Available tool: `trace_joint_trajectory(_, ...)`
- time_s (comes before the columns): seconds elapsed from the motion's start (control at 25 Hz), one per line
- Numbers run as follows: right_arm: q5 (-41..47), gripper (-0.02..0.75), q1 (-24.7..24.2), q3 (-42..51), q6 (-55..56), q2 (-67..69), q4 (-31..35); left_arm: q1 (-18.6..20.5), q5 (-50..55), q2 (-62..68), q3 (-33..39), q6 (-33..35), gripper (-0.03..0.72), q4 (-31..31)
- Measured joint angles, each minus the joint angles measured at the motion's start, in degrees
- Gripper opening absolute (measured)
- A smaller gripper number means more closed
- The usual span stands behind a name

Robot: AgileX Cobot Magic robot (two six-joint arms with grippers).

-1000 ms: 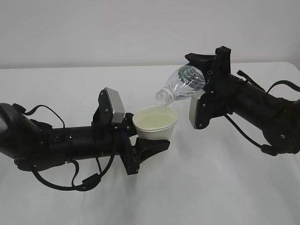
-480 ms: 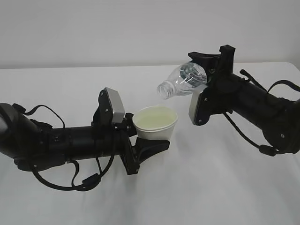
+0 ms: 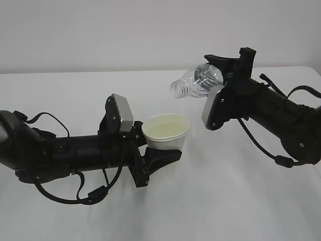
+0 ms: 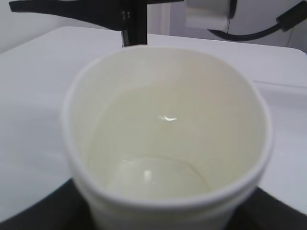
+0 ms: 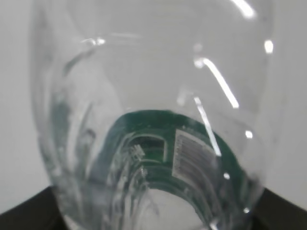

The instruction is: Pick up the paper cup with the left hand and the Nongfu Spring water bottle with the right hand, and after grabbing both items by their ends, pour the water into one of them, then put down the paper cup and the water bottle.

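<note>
Two black robot arms over a white worktop [image 3: 215,211], plain pale wall behind

At left, the left hand [image 3: 75,153] stretched low across the worktop, its claw [image 3: 153,150] clamped about the lower part of the paper cup [image 3: 166,132]; cup upright, held clear of the surface, mouth open to the ceiling. Black fingers [image 3: 159,156] visible under and beside the cup's base, a grey-white plate [image 3: 122,112] just behind them. Inside the cup (seen best from the left wrist view, paper cup [image 4: 165,139]) a pool of the water [image 4: 158,148], clear against the cream lining, one small glint on its surface

At right, the right hand [image 3: 271,113] raised higher, its claw [image 3: 225,75] closed on the base end of the Nongfu Spring water bottle [image 3: 196,82]. Bottle lying close to horizontal, capless neck pointing left, above and a little right of the cup, not touching it. Jaws spread about as wide as the bottle's body, gripping it. From the right wrist view, the Nongfu Spring water bottle [image 5: 153,120] fills the picture: ribbed clear wall, dark green label band low down, black claw tips at the bottom corners. Hard to tell how much liquid is left in the bottle

Loose cables looping off both arms
</note>
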Motion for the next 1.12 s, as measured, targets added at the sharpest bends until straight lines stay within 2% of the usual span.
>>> trace_joint_trajectory(0.44,0.0,0.471,0.0,0.0,4.0,0.0,1.5,0.0,0.0,0.0,0.0,0.0,0.424,0.0)
trace_joint_trajectory(1.12,0.0,0.471,0.8,0.0,11.7,0.0,7.7,0.0,0.2,0.0,0.0,0.0,0.424,0.0)
